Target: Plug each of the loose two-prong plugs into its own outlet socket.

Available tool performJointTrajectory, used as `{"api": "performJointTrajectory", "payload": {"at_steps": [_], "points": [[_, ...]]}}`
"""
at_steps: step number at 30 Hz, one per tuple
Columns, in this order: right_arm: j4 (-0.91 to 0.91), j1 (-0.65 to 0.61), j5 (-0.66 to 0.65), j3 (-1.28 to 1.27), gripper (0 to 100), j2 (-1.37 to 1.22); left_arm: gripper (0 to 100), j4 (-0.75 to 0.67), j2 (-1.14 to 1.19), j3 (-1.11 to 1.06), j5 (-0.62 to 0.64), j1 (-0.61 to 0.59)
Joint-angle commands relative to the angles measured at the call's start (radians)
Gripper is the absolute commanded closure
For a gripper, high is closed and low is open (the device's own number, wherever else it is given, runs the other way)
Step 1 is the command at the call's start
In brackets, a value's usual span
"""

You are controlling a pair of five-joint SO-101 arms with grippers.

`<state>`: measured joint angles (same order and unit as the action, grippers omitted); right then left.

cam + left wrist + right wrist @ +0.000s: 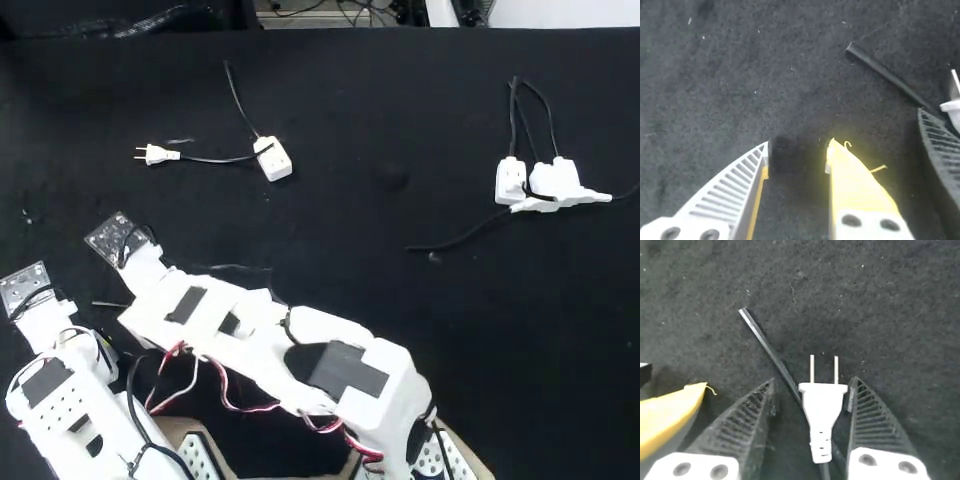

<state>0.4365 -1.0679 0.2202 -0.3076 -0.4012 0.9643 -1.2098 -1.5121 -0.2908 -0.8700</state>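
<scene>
The black surface (420,330) carries everything, and the single outlet socket (272,158) lying on it is the mark for every place below. The right arm (250,330), long and white, lies well away from that socket on the robot's side. Its right gripper (813,382) ends nearer the robot and to the left of the socket. The left arm (55,395) is farther still from the socket on that same side, just beside the right arm, and the left gripper (799,145) is low over bare surface.

Well apart from the single outlet socket, off to its right, a second outlet socket (511,180) lies with a white plug body (562,186) touching it. Whether that plug is seated cannot be told. Near the single outlet socket, to its left, a loose plug (155,154) lies flat with its prongs pointing away from the socket. A short black lead (215,159) runs from the plug to the socket.

At the right gripper, the black fingers (740,432) stand spread. A white two-prong plug (821,410) lies on the surface between them, prongs pointing out past the tips. One finger is just beside the plug's flange and the other is apart from it. The left gripper's pair, one white and one yellow (855,195), is parted with nothing between. A thin black cord (765,347) runs slantwise beneath the two-prong plug
</scene>
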Motion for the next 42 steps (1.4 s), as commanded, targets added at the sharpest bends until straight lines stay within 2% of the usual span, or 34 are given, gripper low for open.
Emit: {"api": "performJointTrajectory", "payload": {"at_steps": [1,2,4,10,18,31,38,42], "points": [[0.015,0.017,0.003,0.056,93.9,0.005,81,-0.011,-0.006,0.007,0.015,-0.005],[0.015,0.017,0.002,0.056,99.4,0.005,81,-0.011,-0.006,0.007,0.015,-0.005],[0.020,0.017,0.002,0.056,96.4,0.007,81,-0.011,-0.006,0.007,0.015,-0.005],[0.074,0.018,0.000,0.051,98.8,0.058,81,-0.011,-0.006,0.007,0.015,-0.007],[0.083,0.023,0.000,-0.137,98.7,0.312,81,-0.011,-0.006,0.007,0.015,-0.004],[0.091,0.163,-0.002,-0.277,98.7,0.549,81,-0.011,-0.006,0.007,0.012,-0.002],[0.288,0.338,-0.245,-0.302,98.7,0.811,81,-0.009,-0.006,0.007,0.011,-0.002],[0.479,0.503,-0.348,-0.297,98.7,0.889,81,-0.005,-0.006,0.028,0.011,0.025]]}}
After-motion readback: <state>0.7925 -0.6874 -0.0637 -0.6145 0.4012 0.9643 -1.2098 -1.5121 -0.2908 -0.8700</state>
